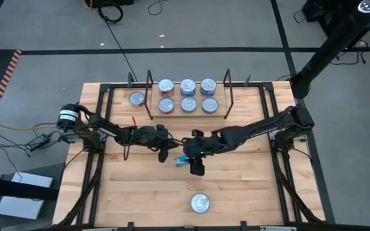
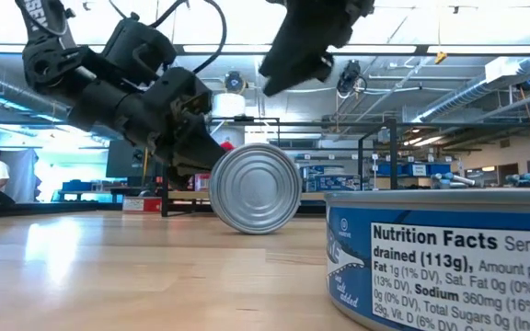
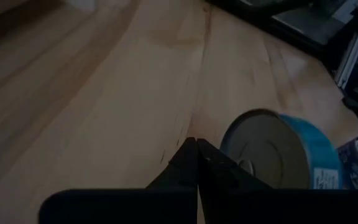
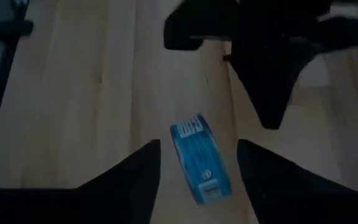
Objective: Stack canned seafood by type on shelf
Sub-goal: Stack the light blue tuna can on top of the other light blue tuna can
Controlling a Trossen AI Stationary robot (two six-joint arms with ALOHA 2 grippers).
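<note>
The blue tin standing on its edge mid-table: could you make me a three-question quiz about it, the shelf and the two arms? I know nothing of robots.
1. True or false: the blue tin lies flat on its lid.
2. How many tins stand on the shelf? A four, B six, C nine.
3. Fill in: the left gripper is shut beside the blue tin; the right gripper, over that tin, has its fingers ___.

Key
1. False: it stands on its edge on the table.
2. B.
3. Open, both fingers still above the tin and not touching it.
</note>
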